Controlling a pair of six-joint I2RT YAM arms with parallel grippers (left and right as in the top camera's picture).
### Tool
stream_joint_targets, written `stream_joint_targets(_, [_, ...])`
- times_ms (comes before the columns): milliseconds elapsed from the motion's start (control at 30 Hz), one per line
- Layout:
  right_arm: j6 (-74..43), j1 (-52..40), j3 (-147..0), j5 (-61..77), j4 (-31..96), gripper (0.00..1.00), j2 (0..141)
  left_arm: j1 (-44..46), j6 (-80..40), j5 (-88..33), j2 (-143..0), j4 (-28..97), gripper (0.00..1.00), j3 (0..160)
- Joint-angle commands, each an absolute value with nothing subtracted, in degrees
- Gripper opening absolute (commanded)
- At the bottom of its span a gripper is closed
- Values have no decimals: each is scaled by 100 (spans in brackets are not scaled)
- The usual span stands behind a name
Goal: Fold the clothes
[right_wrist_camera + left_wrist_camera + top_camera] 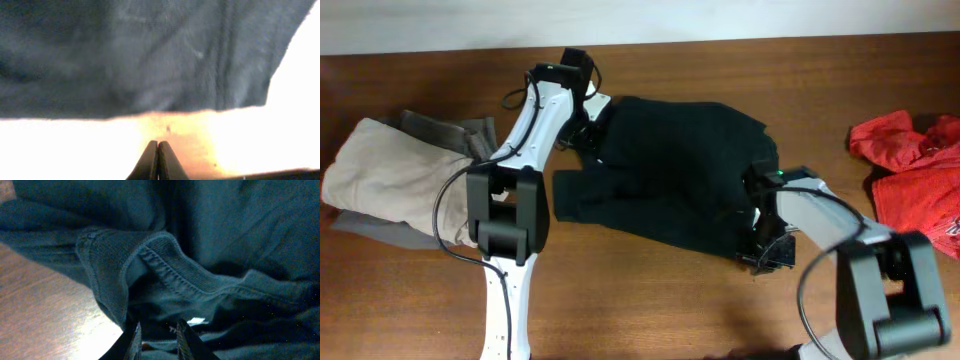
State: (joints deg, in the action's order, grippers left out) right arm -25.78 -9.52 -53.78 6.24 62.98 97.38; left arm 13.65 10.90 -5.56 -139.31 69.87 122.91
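Observation:
The clothes (670, 170), a black T-shirt, lie crumpled across the middle of the table. My left gripper (588, 118) is at the shirt's upper left edge. In the left wrist view that gripper (159, 337) has its jaws narrowed round a fold of the dark cloth, just below the ribbed collar (165, 265) and a small white label (197, 321). My right gripper (760, 255) sits at the shirt's lower right corner. Seen from the right wrist, this gripper (158, 145) is shut with nothing in it, over bare table just short of the shirt's hem (150, 112).
A beige and grey pile of garments (390, 175) lies at the left end of the table (650, 310). A bright red garment (920, 170) lies at the right edge. The table's far edge runs along the top of the overhead view.

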Motion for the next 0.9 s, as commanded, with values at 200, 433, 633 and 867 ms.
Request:
stream_joint_targets(200, [-2117, -1013, -5382, 486, 5885, 4, 8624, 1118, 1138, -792, -13850, 7745, 42, 13596])
stream_joint_targets(433, [-2099, -1013, -5382, 683, 5358, 4, 8407, 1264, 1142, -1114, -13891, 7555, 38, 13830])
stream_joint_targets(633, [-1673, -1013, -5382, 1461, 4821, 5, 8407, 1511, 1273, -1140, -13917, 7564, 16, 13618])
stream_joint_targets(867, [-1678, -1013, -5382, 1463, 4624, 4, 8407, 1625, 1378, -1138, -14051, 7463, 6, 13292])
